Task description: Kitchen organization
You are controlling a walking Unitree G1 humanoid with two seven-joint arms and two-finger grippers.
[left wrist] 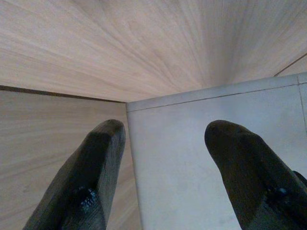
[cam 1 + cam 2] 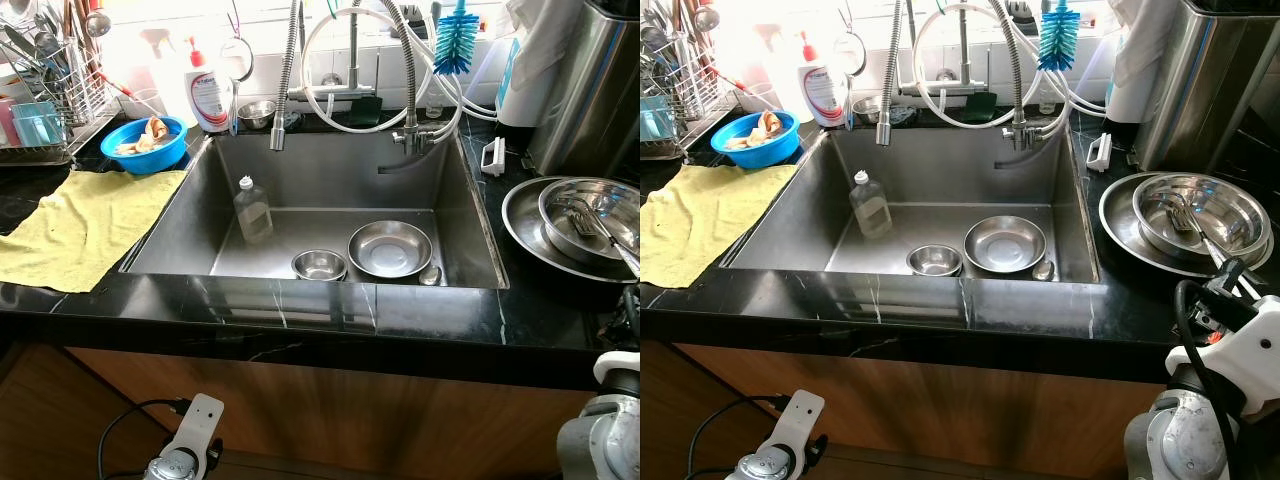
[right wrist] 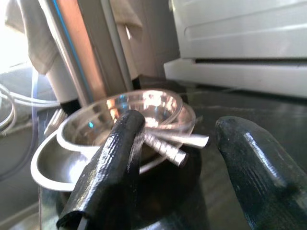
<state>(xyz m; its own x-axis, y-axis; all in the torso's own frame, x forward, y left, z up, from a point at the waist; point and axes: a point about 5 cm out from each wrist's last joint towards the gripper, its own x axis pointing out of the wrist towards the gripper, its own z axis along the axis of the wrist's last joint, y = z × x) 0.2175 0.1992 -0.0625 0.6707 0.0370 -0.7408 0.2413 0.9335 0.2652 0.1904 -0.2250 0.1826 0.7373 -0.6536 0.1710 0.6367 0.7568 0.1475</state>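
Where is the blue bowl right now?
In the left eye view, the blue bowl sits on the counter left of the sink, just behind the yellow cloth and beside the soap bottle.

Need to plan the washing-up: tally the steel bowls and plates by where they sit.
In the sink: 2, a small bowl and a wide bowl.
On the right counter: 2, a bowl stacked in a plate.
Behind the sink: 1, a small bowl.
Total: 5

A: How is the left arm (image 2: 185,450) sitting?
B: Hanging low, its gripper (image 1: 165,177) showing parted fingers.
A: And the right arm (image 2: 1200,420)?
B: Reaching forward, raised higher, its gripper (image 3: 192,167) gaping wide, holding nothing.
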